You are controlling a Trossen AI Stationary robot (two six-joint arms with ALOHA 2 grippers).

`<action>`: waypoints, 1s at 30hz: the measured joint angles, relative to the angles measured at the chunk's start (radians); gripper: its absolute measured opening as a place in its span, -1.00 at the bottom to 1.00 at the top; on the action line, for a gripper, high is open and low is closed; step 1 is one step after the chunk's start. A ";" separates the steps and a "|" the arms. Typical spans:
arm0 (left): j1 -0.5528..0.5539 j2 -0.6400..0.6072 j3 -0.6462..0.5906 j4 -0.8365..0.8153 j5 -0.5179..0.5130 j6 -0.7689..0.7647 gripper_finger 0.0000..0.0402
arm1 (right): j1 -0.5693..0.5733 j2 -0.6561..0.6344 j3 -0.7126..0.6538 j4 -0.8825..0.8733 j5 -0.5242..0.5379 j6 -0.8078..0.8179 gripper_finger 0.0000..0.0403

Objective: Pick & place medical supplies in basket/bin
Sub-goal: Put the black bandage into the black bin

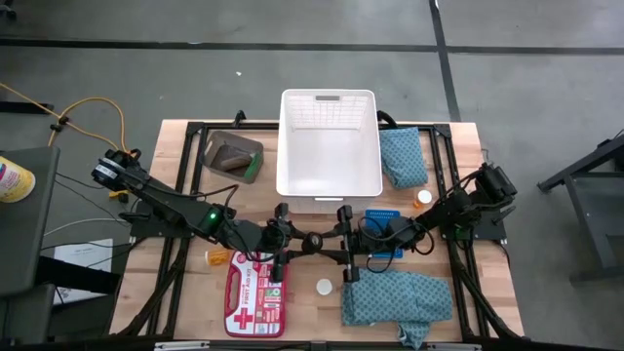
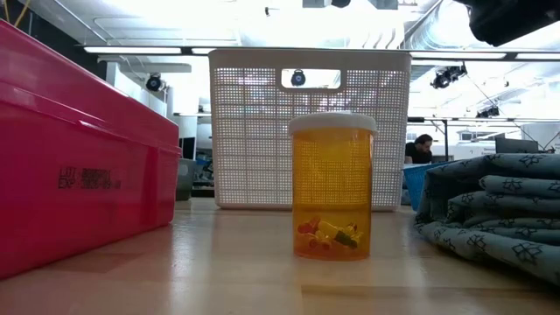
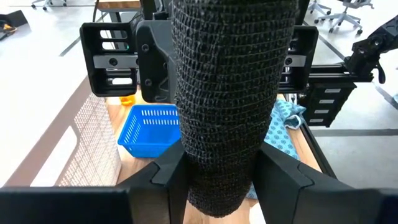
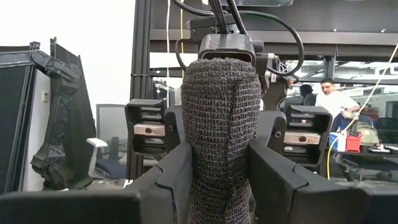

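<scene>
Black mesh roll (image 3: 225, 99) fills both wrist views, pinched between my left gripper (image 1: 290, 241) and right gripper (image 1: 336, 244) at centre frame, below the white basket (image 1: 329, 187). Only the low view shows the orange bottle (image 2: 332, 185) blocking the basket.

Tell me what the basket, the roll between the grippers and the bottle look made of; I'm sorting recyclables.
Basket: white rigid plastic, judging by its moulded lattice walls. Roll: dark woven elastic bandage, going by its coarse crinkled mesh. Bottle: translucent orange plastic with a white cap; small pieces show through it.
</scene>
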 joint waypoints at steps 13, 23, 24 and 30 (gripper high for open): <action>0.000 0.001 0.000 -0.003 0.002 0.000 -0.30 | 0.000 -0.001 0.000 -0.024 -0.009 0.027 -0.32; 0.000 0.001 0.000 0.004 0.002 0.003 -0.30 | -0.001 -0.001 0.000 -0.026 -0.007 0.030 0.01; 0.000 0.001 0.000 0.004 0.002 0.003 -0.30 | -0.001 -0.001 0.000 -0.026 -0.008 0.030 0.02; -0.001 0.001 0.000 0.000 0.002 0.003 -0.30 | -0.001 -0.007 -0.002 -0.052 -0.011 0.054 0.05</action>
